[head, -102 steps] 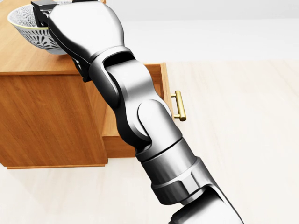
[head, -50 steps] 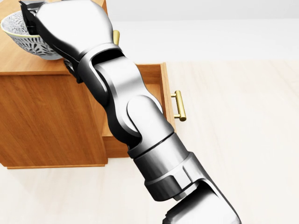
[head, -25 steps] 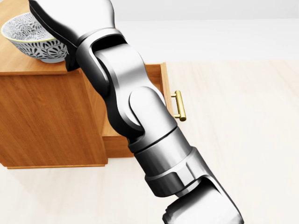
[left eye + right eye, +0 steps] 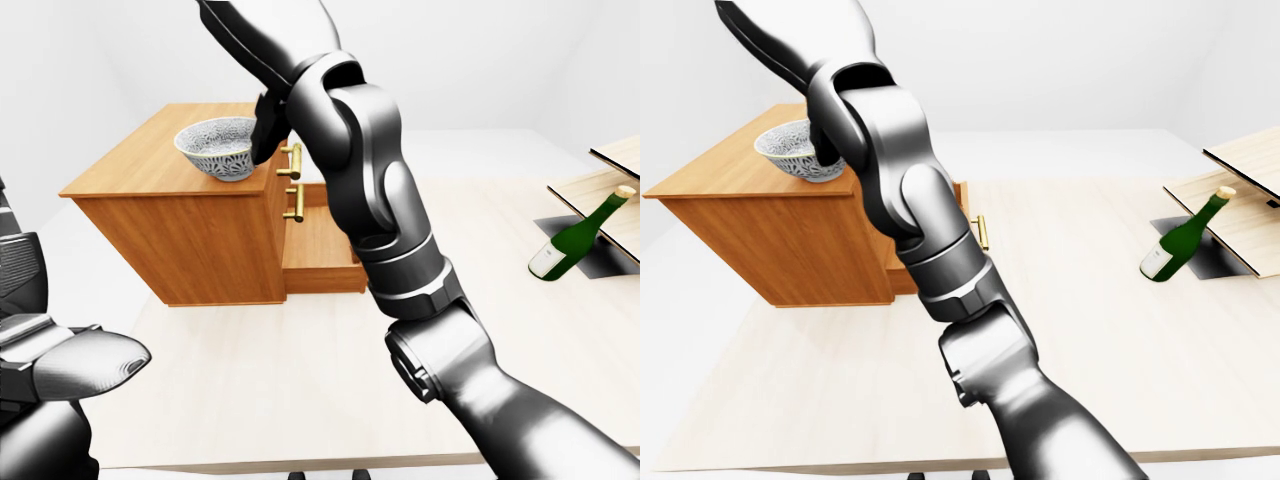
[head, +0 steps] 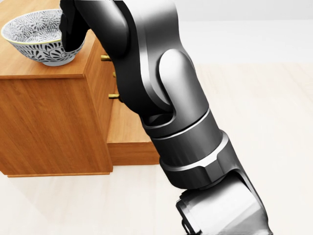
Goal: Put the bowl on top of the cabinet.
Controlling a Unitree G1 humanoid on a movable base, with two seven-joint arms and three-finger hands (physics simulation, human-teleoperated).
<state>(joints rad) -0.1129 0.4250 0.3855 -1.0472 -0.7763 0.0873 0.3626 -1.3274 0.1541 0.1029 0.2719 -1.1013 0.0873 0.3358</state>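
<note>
The white bowl with a dark blue leaf pattern [image 5: 36,36] stands upright on the wooden cabinet top [image 5: 19,68], near its right edge. My right hand [image 5: 72,29] hangs at the bowl's right rim, its dark fingers stretched downward beside the bowl wall and not closed round it. The right arm rises steeply from the bottom right and fills the middle of the head view. In the left-eye view the same fingers [image 4: 265,130] sit just right of the bowl [image 4: 218,148]. My left hand [image 4: 85,360] shows only as a grey shell at the lower left.
The cabinet's lower drawer [image 4: 320,250] is pulled out to the right, with brass handles [image 4: 292,180] above it. A green bottle [image 4: 575,238] leans against a light wooden board [image 4: 610,175] at the far right of the pale floor.
My right arm has swung up and rightward, and the hand has slid off the top of the bowl to its right rim. The bowl rests still on the cabinet top.
</note>
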